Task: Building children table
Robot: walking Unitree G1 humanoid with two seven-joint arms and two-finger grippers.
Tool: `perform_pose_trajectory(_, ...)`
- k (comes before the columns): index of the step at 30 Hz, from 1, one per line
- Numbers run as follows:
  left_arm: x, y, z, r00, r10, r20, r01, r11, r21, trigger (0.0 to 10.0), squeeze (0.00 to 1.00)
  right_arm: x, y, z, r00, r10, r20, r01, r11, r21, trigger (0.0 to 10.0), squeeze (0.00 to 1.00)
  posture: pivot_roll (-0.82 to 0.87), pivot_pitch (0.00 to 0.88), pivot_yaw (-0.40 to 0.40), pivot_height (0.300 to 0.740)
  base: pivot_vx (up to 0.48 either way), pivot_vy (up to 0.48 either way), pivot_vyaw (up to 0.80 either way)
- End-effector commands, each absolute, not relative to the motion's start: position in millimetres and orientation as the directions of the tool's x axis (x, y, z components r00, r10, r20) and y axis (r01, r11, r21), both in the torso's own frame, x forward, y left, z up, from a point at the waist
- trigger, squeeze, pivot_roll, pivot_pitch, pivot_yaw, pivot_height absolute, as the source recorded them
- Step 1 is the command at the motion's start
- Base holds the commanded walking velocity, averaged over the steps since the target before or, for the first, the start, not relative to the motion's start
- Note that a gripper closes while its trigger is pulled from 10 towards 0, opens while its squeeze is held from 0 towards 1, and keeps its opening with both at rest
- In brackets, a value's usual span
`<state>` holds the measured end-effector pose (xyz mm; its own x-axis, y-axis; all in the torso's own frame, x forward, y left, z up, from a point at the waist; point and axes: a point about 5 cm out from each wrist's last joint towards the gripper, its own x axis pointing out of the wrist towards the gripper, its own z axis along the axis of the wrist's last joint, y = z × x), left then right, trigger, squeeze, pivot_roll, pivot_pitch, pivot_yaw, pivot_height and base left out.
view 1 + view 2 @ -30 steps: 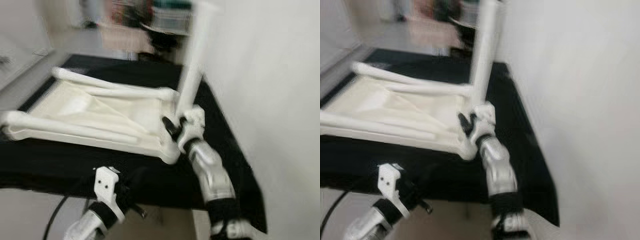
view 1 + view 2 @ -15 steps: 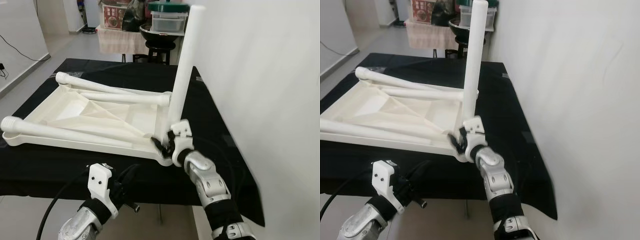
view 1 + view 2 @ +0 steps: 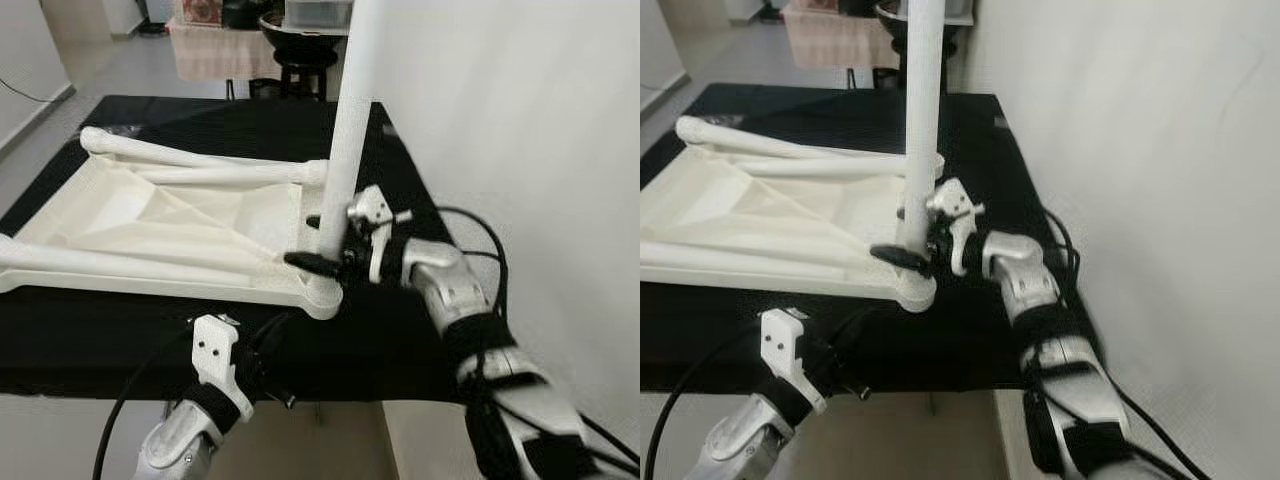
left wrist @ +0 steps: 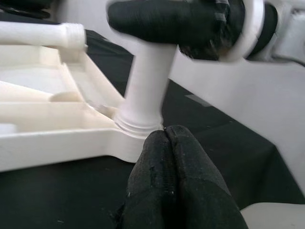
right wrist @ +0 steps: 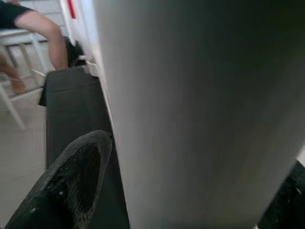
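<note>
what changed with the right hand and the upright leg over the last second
The right hand has climbed off the corner socket, where it sat half a second ago, and now holds its open fingers around the upright table leg just above its base, wrist turned sideways. The view has shifted too, so the camera moved. The leg stays upright in the upturned tabletop, which stays on the black table, and the left hand stays shut and low.

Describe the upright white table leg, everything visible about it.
The upright table leg is a smooth, round white tube, plastic by its look. It stands nearly vertical, its foot seated in the ringed corner socket of the upturned white tabletop, which lies on the black cloth. Its top runs past the upper frame edge. The right pincer stands open around it low down, one black finger on each side. Three more legs lie flat on the tabletop.
</note>
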<state>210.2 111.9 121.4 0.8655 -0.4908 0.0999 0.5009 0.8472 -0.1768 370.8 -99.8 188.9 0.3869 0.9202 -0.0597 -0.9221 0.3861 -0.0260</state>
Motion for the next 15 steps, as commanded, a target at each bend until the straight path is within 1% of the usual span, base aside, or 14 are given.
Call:
perform_pose_trajectory(1,208.1,108.7,121.0,0.867,-0.488,0.098,0.498,0.848,-0.179,10.0,0.0,372.1,-97.3,190.6,0.348,0.935,-0.07,-0.937,0.349,0.005,10.0,0.0,0.14,0.034,-0.145,0.74,0.0,0.0,0.0)
perform_pose_trajectory(2,207.4,107.7,121.4,0.867,-0.489,0.099,0.499,0.848,-0.179,10.0,0.0,372.5,-97.5,193.0,0.333,0.94,-0.071,-0.942,0.334,0.011,10.0,0.0,0.14,0.034,-0.145,0.74,0.0,0.0,0.0)
perform_pose_trajectory(4,207.4,107.7,121.4,0.867,-0.489,0.099,0.499,0.848,-0.179,10.0,0.0,372.5,-97.5,193.0,0.333,0.94,-0.071,-0.942,0.334,0.011,10.0,0.0,0.14,0.034,-0.145,0.74,0.0,0.0,0.0)
perform_pose_trajectory(5,204.5,105.7,122.3,0.867,-0.489,0.101,0.499,0.847,-0.182,10.0,0.0,373.6,-96.0,199.8,0.274,0.959,-0.067,-0.96,0.277,0.037,0.0,0.0,0.14,0.05,-0.147,0.74,0.0,0.0,0.0)
perform_pose_trajectory(7,204.5,105.7,122.3,0.867,-0.489,0.101,0.499,0.847,-0.182,10.0,0.0,373.6,-96.0,199.8,0.274,0.959,-0.067,-0.96,0.277,0.037,0.0,0.0,0.14,0.05,-0.147,0.74,0.0,0.0,0.0)
perform_pose_trajectory(8,201.3,104.3,122.7,0.867,-0.488,0.101,0.499,0.847,-0.186,10.0,0.0,375.3,-96.2,203.0,0.257,0.964,-0.064,-0.964,0.26,0.051,0.0,0.0,0.14,0.057,-0.144,0.74,0.0,0.0,0.0)
perform_pose_trajectory(9,201.3,104.3,122.7,0.867,-0.488,0.101,0.499,0.847,-0.186,10.0,0.0,375.3,-96.2,203.0,0.257,0.964,-0.064,-0.964,0.26,0.051,0.0,0.0,0.14,0.057,-0.144,0.74,0.0,0.0,0.0)
perform_pose_trajectory(14,198.1,102.7,123.2,0.867,-0.488,0.099,0.498,0.846,-0.19,10.0,0.0,378.2,-102.3,198.4,0.287,0.956,-0.055,-0.956,0.29,0.043,0.0,0.0,0.14,0.066,-0.139,0.74,0.0,0.0,0.0)
perform_pose_trajectory(15,197.4,102.4,123.4,0.867,-0.488,0.098,0.498,0.846,-0.191,10.0,0.0,377.0,-107.9,192.7,0.322,0.945,-0.059,-0.946,0.323,0.007,0.0,0.0,0.13,0.068,-0.136,0.74,0.0,0.0,0.0)
